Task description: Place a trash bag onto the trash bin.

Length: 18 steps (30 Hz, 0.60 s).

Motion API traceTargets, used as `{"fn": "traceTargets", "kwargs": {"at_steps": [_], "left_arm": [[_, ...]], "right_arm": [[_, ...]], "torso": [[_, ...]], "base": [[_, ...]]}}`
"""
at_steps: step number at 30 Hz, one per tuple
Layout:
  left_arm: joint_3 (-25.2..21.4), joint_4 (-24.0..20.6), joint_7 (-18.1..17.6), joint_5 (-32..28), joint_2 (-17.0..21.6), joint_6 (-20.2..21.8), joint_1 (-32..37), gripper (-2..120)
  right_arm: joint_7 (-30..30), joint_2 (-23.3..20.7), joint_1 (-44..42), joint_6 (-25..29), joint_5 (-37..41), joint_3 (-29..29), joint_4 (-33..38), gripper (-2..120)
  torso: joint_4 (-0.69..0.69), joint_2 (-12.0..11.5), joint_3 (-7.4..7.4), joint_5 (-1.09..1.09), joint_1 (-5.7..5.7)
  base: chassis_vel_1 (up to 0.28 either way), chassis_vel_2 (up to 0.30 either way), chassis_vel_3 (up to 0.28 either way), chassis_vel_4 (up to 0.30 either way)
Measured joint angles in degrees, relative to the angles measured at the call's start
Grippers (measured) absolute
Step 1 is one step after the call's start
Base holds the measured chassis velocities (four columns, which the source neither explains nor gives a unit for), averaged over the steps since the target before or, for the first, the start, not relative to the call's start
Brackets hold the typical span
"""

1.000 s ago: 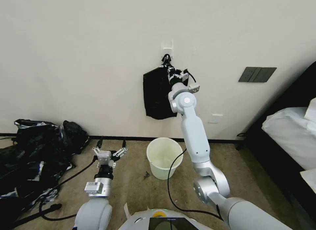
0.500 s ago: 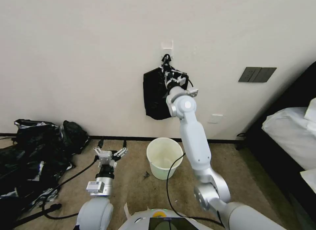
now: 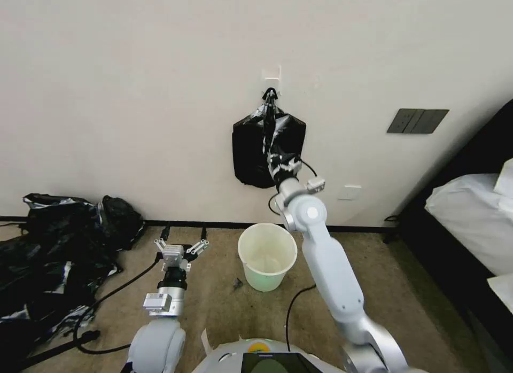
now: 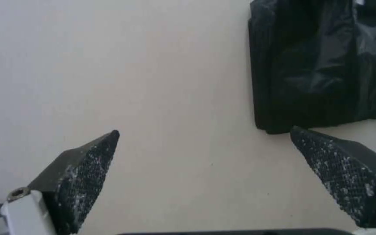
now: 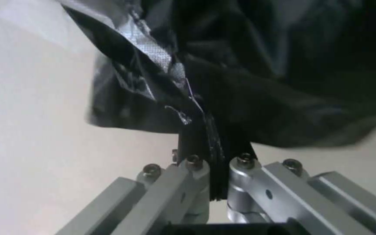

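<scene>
Since half a second before, the right gripper (image 3: 277, 162) had dropped down the wall, from the top of the hanging black bundle (image 3: 251, 148) to level with its lower half, and a strip of glossy film had drawn out after it. That strip was the trash bag (image 3: 271, 128), stretched taut from the wall hook (image 3: 271, 90) above the gripper down into its clenched fingers (image 5: 195, 169), which pinched a narrow fold of plastic between them. One bundle hung on the wall, directly behind and to the left of the gripper. How much of the bag was free of the bundle could not be made out, since black lay on black.

One trash bin (image 3: 267, 255) stood on the carpet below the right gripper, well apart from it, upright and unlined.

One left gripper (image 3: 180, 251) hung low over the floor, far to the left of the bin, its two pads (image 4: 83, 176) spread wide with nothing between them. It had not shifted.

One heap of black sheeting (image 3: 59, 245) lay beyond the left gripper on its left, cut off at the picture's edge.
</scene>
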Motion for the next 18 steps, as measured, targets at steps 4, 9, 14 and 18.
{"fn": "traceTargets", "kwargs": {"at_steps": [4, 9, 14, 18], "left_arm": [[-0.06, 0.13, 0.01, 0.0, -0.03, -0.18, 0.02, 100], [-0.15, 0.27, 0.03, 0.0, -0.04, -0.25, -0.04, 100], [0.11, 0.39, 0.1, 0.0, -0.04, -0.26, -0.34, 100], [0.32, 0.43, 0.13, 0.0, -0.05, -0.25, -0.46, 100]], "right_arm": [[-0.09, -0.72, -2.29, -0.25, -0.39, -0.38, 1.82, 0], [-1.19, -2.13, -8.68, -0.88, -3.16, -1.09, 5.72, 0], [-2.25, -3.33, -15.72, -1.79, -5.23, -1.66, 9.35, 0], [-2.69, -3.85, -19.24, -1.93, -6.8, -2.24, 10.85, 0]], "torso": [[0.01, 0.0, 0.0, 0.0, 0.0], [0.01, 0.0, 0.0, 0.0, 0.0], [0.0, 0.0, 0.0, -0.01, 0.0], [0.0, 0.0, 0.0, 0.0, 0.0]], "base": [[0.0, 0.0, 0.0, 0.0], [0.0, 0.0, 0.0, 0.0], [0.0, 0.0, 0.0, 0.0], [0.0, 0.0, 0.0, 0.0]]}}
